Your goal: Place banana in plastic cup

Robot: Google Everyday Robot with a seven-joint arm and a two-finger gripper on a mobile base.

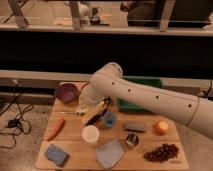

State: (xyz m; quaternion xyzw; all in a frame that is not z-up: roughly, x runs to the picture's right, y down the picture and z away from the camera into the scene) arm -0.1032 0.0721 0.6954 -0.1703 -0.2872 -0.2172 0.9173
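Counter (75,164), items left to right. Purple bowl (66,92), up and left of the hand, near the far edge. Carrot (55,128), left of the hand and lower; blue sponge (56,154) below it at the near left corner. Hand (91,111), mid-counter at the end of the white arm; grip state cannot be told. Banana (98,113), at the hand, dark tip lowest, not yet in any cup. White cup (90,134), just below the hand, mouth open; blue cup (109,119), just right of it. Judged: banana reached, placing outstanding. Green bin (126,105), right, behind the arm. Orange (161,127) and grapes (161,151), far right. The banana lies between the hand and the white cup; neighbours crowd the right.
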